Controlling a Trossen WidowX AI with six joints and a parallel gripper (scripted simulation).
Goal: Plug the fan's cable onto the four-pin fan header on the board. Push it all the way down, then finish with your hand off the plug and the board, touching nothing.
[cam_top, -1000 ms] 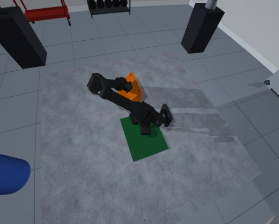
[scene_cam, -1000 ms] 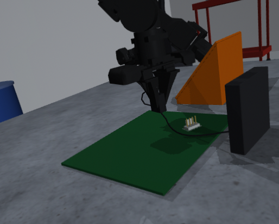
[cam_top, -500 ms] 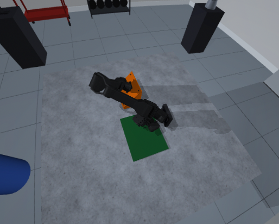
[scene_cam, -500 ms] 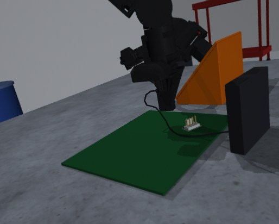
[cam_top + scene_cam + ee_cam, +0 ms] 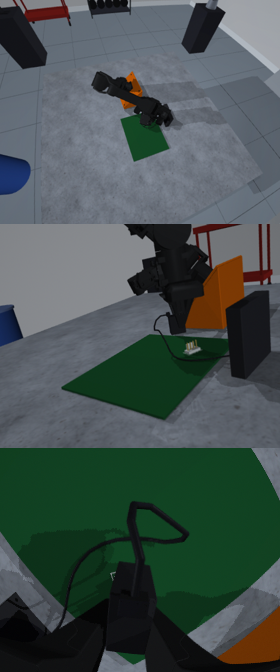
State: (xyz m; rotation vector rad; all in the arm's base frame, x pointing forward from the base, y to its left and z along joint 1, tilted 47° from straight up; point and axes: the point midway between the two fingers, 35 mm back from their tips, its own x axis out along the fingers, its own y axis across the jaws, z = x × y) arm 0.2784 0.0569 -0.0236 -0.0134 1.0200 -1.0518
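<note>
Plug (image 5: 176, 328) (image 5: 124, 587): held above the board, off the header and apparently leaning slightly in the exterior view; its socket face is out of sight.
Pincer (image 5: 147, 122) (image 5: 178, 319) (image 5: 129, 608): nearly closed, its fingers pinching the plug from two sides; no contact with the board shows.
Grip: appears firm enough for the approach, though how squarely the plug sits cannot be told.
Cable (image 5: 148, 127) (image 5: 174, 356) (image 5: 132, 523): bends away from the plug in a loop, then sweeps past the header toward the black fan housing (image 5: 169, 118) (image 5: 256, 333) (image 5: 17, 623).
Header (image 5: 193, 350) (image 5: 112, 575): four upright pins on a white base, bare in the exterior view; only a pale edge, probably its own, shows beside the plug in the wrist view.
Step in hand: alignment, by judgement. Bring the plug over the pins, level it and match its keyed side to the white tab before lowering.
Push: straight down with the cable loop kept out from underneath; a tilted start could catch or bend pins.
Finish: once fully seated, spread the fingers and lift straight clear, without tugging the cable.
Board (image 5: 147, 144) (image 5: 136, 376) (image 5: 210, 498): flat on the grey bench (image 5: 81, 163) (image 5: 41, 360) (image 5: 272, 458).
</note>
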